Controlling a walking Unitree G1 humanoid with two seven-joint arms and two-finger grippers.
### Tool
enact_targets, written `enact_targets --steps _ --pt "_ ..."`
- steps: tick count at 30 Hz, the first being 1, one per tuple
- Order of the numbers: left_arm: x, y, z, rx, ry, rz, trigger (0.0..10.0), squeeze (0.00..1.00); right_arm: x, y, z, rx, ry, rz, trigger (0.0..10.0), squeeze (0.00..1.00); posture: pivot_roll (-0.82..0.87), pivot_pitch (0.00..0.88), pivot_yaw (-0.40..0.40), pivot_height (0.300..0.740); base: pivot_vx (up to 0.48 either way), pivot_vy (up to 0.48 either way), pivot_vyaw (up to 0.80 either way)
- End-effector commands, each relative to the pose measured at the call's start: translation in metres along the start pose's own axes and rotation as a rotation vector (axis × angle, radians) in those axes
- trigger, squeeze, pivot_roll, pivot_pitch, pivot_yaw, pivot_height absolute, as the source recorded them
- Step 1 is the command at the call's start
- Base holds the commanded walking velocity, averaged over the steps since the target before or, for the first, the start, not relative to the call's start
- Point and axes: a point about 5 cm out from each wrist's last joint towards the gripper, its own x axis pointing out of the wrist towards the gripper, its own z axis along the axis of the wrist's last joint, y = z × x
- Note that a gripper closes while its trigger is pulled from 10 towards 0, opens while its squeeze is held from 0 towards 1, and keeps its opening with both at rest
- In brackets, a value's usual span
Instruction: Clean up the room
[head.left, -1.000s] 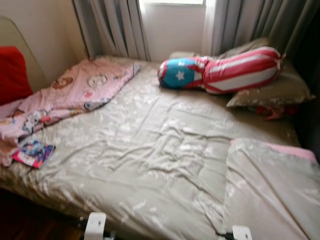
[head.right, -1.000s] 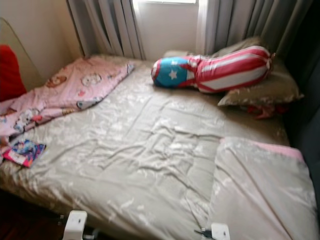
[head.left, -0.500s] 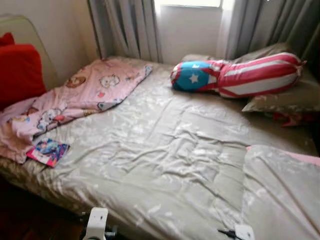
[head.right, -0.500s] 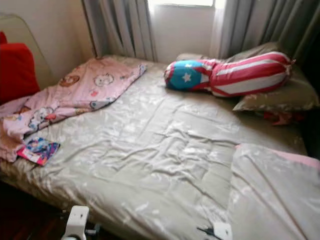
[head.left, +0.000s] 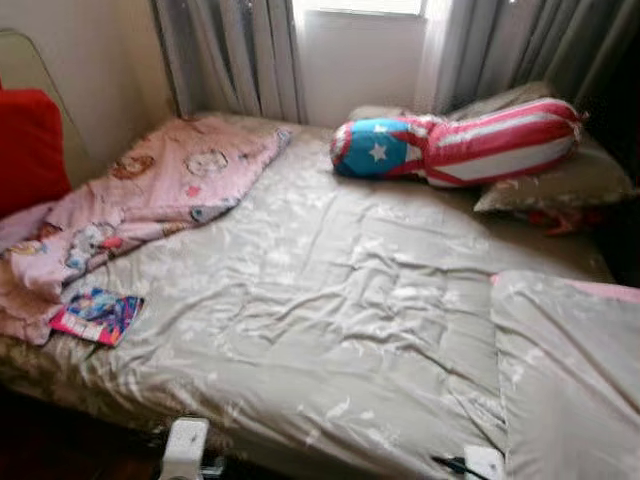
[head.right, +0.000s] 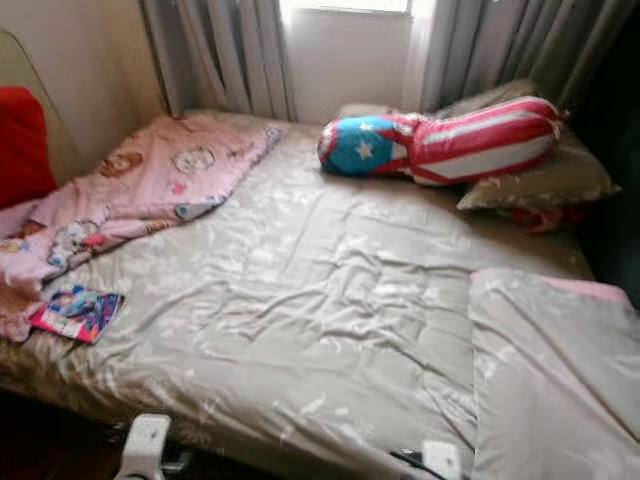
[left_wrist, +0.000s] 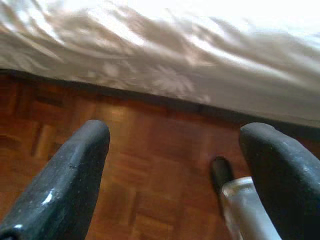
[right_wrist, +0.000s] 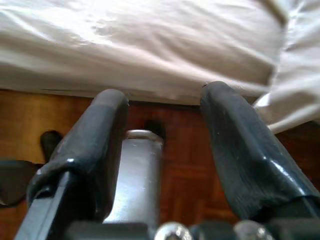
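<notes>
Satin-sheened beige comforter (head.left: 340, 300) covers the bed, creased across the middle, with one corner turned back at the robot's right so a pink edge shows. Pink cartoon-print blanket (head.left: 130, 200) lies bunched along the left side, running up toward the grey curtains (head.left: 225, 55). Just beside its lower end, near the bed's left edge, sits a small colourful booklet (head.left: 97, 314). At the head, a red-and-white striped bolster with a blue end and a white star (head.left: 460, 143) rests against a beige pillow (head.left: 555, 180). A red cushion (head.left: 30, 145) leans by the wall at far left. Left hand (left_wrist: 175, 170) hangs over the parquet floor (left_wrist: 150, 150) beside the bed's edge, fingers wide apart and holding nothing; right hand (right_wrist: 162, 150) hangs likewise, fingers parted, empty. Judged step: approach and survey, nothing yet picked up. Next move probably calls for stepping to the left side and bending to reach the booklet or the crumpled blanket, since both hands are above mattress level. Booklet cover is too blurred to read; no brand or legible writing elsewhere, the star on the bolster being the sole clear emblem.
</notes>
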Motion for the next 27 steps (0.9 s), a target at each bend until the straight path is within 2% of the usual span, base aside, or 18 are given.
enact_targets --steps 1,9,27 --pt "0.0004 -0.0059 0.0006 0.000 0.002 -0.015 10.0 0.00 0.0008 -0.0075 0.0057 0.006 -0.009 -0.027 10.0 0.00 -0.06 0.061 0.000 0.740 0.000 0.480 0.00" --pt "-0.0001 -0.0056 -0.0015 0.002 0.010 -0.017 10.0 0.00 0.0030 -0.0020 0.0136 0.003 -0.015 -0.023 10.0 0.00 -0.06 0.067 0.001 0.740 0.000 0.480 0.00" --pt "-0.0001 -0.0061 -0.0024 0.010 0.018 -0.023 10.0 0.00 0.0025 -0.0034 0.0113 -0.002 -0.011 -0.024 10.0 0.00 -0.06 0.073 0.004 0.740 0.000 0.480 0.00"
